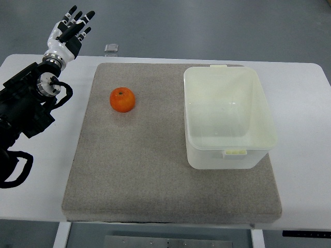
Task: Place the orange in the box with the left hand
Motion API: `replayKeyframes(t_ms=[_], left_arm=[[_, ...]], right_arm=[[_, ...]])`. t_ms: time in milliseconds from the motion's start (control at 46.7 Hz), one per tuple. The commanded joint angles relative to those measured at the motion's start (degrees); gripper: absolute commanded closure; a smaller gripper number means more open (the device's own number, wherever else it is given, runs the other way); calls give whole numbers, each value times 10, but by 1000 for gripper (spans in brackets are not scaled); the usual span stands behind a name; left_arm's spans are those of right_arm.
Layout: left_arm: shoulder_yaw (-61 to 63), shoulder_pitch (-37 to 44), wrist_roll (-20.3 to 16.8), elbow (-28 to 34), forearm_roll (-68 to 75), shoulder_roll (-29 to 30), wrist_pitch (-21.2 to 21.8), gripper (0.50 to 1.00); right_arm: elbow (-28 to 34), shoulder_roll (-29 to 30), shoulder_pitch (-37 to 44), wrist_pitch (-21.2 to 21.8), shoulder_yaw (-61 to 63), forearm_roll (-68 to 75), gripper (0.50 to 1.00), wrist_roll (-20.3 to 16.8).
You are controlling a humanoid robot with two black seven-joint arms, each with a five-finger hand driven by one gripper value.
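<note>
A grey floor surrounds a white table [302,88], and most of the tabletop is covered by a grey felt-like mat [155,170]. My left robot hand [70,28] sits at the far left corner of the scene, past the table's far edge and above the floor, with its black-tipped fingers [83,23] spread and pointing toward one o'clock. It holds nothing. My dark left arm [26,108] runs in from the picture's left edge over the bare strip of table beside the mat.

The orange [122,99] lies on the mat, in its far-left part, well apart from my robot hand and at about four o'clock from it. It touches nothing but the mat. The box [227,118] is a translucent white tub with no lid on it, standing on the right half of the mat at three o'clock from the orange, with open mat between them. Its inside looks bare, though the pale walls make the bottom hard to read.

A small clear square object [111,48] rests just beyond the table's far edge at twelve o'clock from the orange; I cannot make out what it is. My arm is cut off by the frame's left edge, and cables [15,173] loop below it.
</note>
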Motion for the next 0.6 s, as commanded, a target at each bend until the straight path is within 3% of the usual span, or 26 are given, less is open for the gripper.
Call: replayKeyframes(t_ms=[0, 429, 579], left_arm=[[0, 0, 0, -1, -3, 6, 1, 506], [6, 0, 3, -7, 5, 7, 0, 506], [72, -9, 4, -14, 6, 16, -1, 506]], right_arm=[[0, 0, 0, 0, 0, 0, 574, 0], [0, 0, 0, 0, 0, 0, 574, 0], [0, 0, 0, 0, 0, 1, 574, 0]])
